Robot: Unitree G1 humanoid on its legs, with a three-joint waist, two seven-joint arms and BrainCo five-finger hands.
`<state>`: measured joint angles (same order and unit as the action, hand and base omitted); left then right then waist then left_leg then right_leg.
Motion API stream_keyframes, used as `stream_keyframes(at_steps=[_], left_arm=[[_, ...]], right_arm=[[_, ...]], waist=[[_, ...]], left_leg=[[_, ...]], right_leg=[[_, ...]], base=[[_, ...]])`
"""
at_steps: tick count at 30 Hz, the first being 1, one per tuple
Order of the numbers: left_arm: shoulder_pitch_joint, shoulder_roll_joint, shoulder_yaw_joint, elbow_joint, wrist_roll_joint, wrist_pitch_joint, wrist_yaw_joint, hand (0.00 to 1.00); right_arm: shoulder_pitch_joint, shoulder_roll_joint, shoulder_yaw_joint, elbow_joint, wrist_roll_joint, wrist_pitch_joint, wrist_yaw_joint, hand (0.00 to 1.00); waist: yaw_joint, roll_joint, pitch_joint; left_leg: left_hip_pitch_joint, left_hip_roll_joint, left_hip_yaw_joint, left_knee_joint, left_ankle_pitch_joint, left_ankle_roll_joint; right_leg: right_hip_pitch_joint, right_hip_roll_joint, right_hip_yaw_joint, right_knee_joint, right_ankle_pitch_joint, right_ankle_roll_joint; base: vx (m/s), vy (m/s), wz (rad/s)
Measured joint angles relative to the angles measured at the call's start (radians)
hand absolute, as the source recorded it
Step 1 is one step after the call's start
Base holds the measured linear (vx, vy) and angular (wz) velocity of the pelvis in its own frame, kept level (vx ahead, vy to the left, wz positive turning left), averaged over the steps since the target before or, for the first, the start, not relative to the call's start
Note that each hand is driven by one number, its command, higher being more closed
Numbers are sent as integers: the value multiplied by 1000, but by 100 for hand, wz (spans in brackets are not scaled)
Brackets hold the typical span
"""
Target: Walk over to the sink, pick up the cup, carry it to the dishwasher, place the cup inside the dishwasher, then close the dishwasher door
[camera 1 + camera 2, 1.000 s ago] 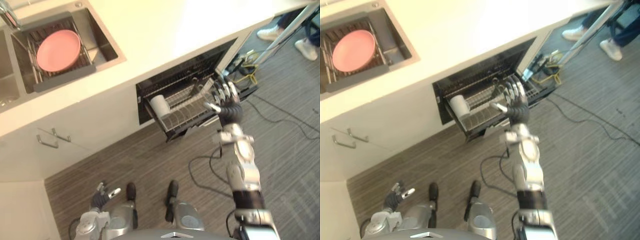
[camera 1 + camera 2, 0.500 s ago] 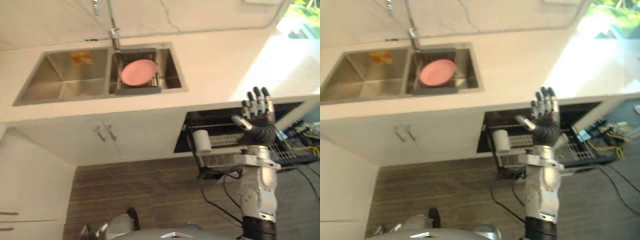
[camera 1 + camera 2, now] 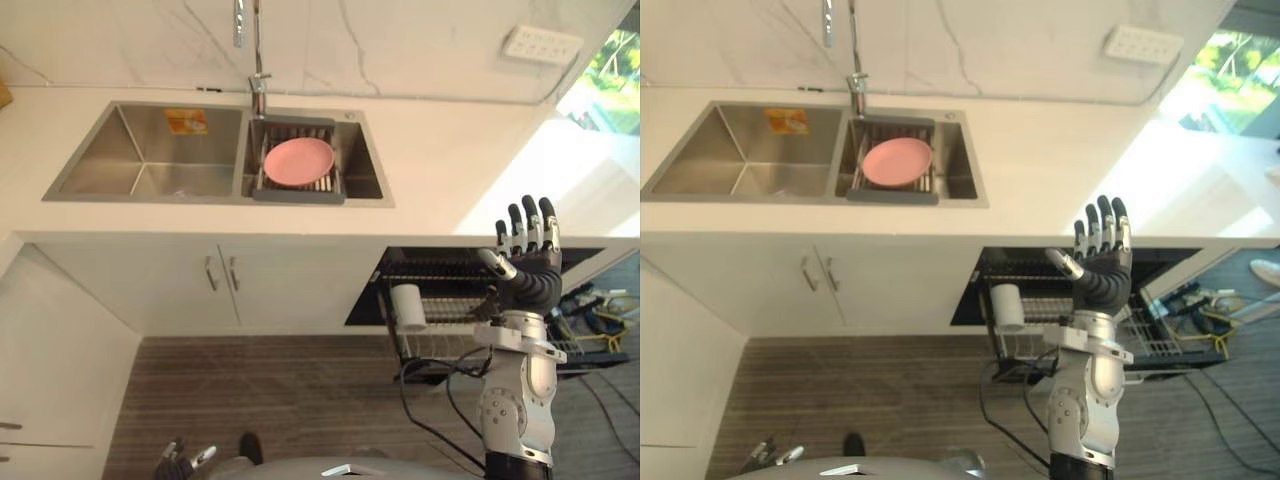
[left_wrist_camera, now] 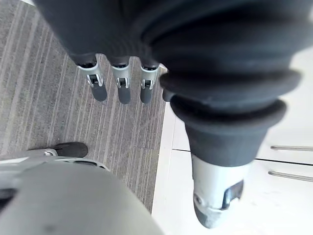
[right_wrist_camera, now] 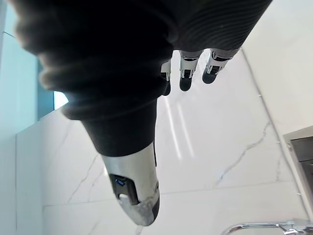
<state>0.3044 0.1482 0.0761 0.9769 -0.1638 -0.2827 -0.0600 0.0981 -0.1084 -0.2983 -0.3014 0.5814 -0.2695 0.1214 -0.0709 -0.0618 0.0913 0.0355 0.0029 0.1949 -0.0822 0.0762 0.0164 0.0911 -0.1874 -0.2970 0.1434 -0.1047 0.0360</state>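
Since the whole picture has swung round within the last second, the shift is to be put down to the camera and not to the things, which are found in the same places relative to each other. At the lower left the left hand (image 3: 186, 458) is cut off by the edge of the head view; in its own wrist view its fingers (image 4: 120, 84) are seen hanging straight and relaxed over the floor, with nothing held. Further along, the sink (image 3: 130, 165) is set into the worktop (image 3: 440, 170), and a pink plate (image 3: 298, 160) is left on the drainer in its right basin. To the right, below the worktop, the dishwasher (image 3: 440, 262) is shown open with its rack (image 3: 448, 312) pulled out, and the cup (image 3: 407, 307) is seen standing at the rack's left end, where it was a second ago. The right hand (image 3: 528, 268), which was down at the rack then, is now raised in front of the dishwasher, palm forward, fingers straight and spread, empty. The placing is therefore judged done, and only the closing of the door is left. The door itself cannot be made out, the rack's right part is covered by the right arm, and whether the cup stands mouth up cannot be told.
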Motion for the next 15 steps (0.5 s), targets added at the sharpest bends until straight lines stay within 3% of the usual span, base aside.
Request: stream_keyframes(at_steps=[1,3,4,10,15], left_arm=[[-5,0,0,0,1,0,-6,0],[-9,-4,0,0,2,0,-12,0],[-3,-7,-2,16,41,2,-39,0],[-1,-7,-1,16,38,6,-40,0],[1,-10,13,17,-32,53,-56,0]], right_arm=[[-9,-1,0,0,0,-6,0,0],[-10,-2,0,-5,1,-12,1,0],[17,-2,46,-44,3,-10,32,0],[19,-2,62,-44,3,-10,33,0],[48,1,88,-45,8,-10,47,0]], waist=[[2,-8,-6],[-2,9,2],[-13,13,-23],[-13,12,-24],[-12,8,-29]], left_leg=[[1,3,5,0,2,-3],[3,8,9,-6,5,-8],[-9,41,48,-7,39,-28],[-9,42,47,-7,42,-27],[-23,40,38,-7,44,-28]], right_leg=[[3,5,13,-13,2,4],[12,11,19,-33,6,10],[-7,45,88,-78,23,55],[-9,45,89,-72,25,53],[-20,45,89,-68,26,51]], base=[[-7,-37,-10],[-47,-39,-8],[-48,-17,-3],[-17,10,0],[-12,23,5]])
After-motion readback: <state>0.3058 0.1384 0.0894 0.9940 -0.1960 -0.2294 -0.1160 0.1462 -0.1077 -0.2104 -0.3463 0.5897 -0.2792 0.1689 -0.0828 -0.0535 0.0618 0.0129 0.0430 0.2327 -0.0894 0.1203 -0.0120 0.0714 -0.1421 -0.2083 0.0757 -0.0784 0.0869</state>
